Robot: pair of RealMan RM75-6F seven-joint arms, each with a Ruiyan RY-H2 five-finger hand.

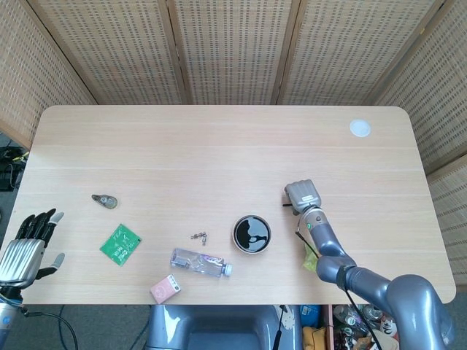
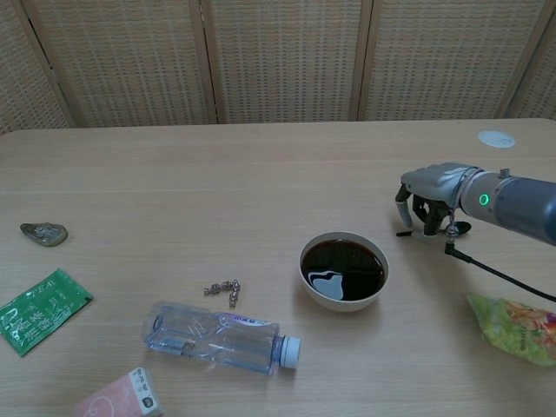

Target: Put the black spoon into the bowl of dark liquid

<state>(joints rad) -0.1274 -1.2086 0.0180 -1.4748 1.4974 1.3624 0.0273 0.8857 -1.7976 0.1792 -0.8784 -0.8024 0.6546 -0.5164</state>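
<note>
The white bowl of dark liquid (image 2: 343, 269) (image 1: 252, 234) stands near the table's front, right of centre. The black spoon (image 2: 460, 228) lies flat on the table just right of and behind the bowl, with its handle pointing left. My right hand (image 2: 432, 193) (image 1: 303, 197) is lowered over the handle. Its thumb and fingers hang down on either side, still apart, and they hide the spoon's middle. My left hand (image 1: 25, 248) hovers off the table's front left corner, fingers spread, holding nothing.
A clear plastic bottle (image 2: 217, 334) lies in front of the bowl, with small metal beads (image 2: 223, 288) behind it. Further left are a green packet (image 2: 39, 308), a pink box (image 2: 117, 395) and a small grey object (image 2: 43, 233). A yellow-green snack bag (image 2: 517, 326) lies front right, a white disc (image 2: 496, 139) far right.
</note>
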